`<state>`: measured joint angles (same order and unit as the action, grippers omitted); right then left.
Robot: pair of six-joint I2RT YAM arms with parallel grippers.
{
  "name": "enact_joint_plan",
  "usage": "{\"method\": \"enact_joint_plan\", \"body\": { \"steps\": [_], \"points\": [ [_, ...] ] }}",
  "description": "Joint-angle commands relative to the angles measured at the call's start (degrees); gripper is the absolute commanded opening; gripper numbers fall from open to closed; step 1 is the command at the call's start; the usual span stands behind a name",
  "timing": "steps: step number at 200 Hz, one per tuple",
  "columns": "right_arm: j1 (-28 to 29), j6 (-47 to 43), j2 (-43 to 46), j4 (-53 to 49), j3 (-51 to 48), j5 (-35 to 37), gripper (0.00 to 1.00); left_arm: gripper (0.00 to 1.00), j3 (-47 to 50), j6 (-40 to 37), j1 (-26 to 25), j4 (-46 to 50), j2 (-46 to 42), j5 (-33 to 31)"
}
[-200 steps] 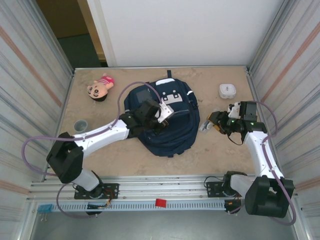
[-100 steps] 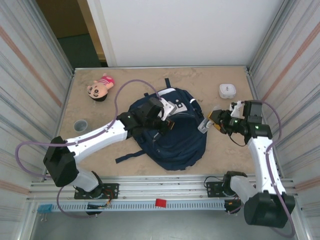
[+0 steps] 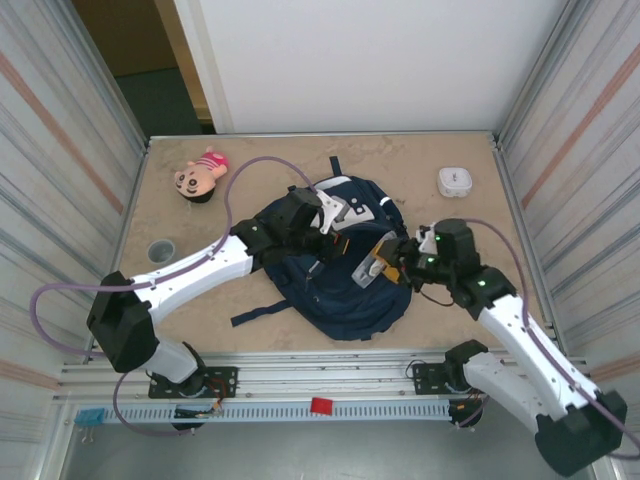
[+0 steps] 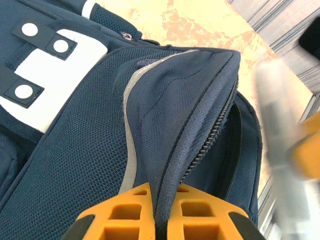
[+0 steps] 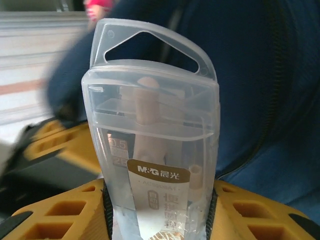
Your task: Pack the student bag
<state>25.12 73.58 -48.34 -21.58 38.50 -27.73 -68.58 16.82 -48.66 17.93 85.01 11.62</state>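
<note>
Left arm's stretched way out, left gripper (image 4: 160,212) pinched tight on a fold of the student bag (image 3: 345,295) by its zipper (image 4: 207,145). Right arm's elbowed inward, right gripper (image 5: 159,215) clamping a clear plastic case (image 5: 152,130) just above the bag.

Table (image 3: 420,160) holds student bag (image 3: 345,300), doll (image 3: 198,178), cup (image 3: 161,250), box (image 3: 454,181)

The navy-blue student bag (image 3: 345,300) lies centred on the table (image 3: 420,170), white patches up, a zippered seam raised.
</note>
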Motion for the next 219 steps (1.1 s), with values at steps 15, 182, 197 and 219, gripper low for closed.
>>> {"method": "enact_joint_plan", "body": {
  "steps": [15, 182, 197, 219],
  "points": [
    [2.87, 11.39, -5.10, 12.33, -2.09, 8.95, 0.48, 0.00, -2.88, 2.25, 0.35, -7.96, -2.91, 2.76],
    [0.05, 4.18, 3.63, 18.86, -3.25, 4.61, 0.72, 0.00, 1.82, 0.17, 0.94, -9.82, -3.75, 1.64],
    [0.11, 4.37, 1.34, 20.38, -1.64, 4.16, 0.73, 0.00, 2.28, -0.25, 0.94, -10.26, -3.42, 2.45],
    [0.09, 6.48, -4.88, 21.49, 1.15, 3.19, 0.74, 0.01, 2.99, -1.76, 0.60, -10.76, -3.60, 2.90]
  ]
}}
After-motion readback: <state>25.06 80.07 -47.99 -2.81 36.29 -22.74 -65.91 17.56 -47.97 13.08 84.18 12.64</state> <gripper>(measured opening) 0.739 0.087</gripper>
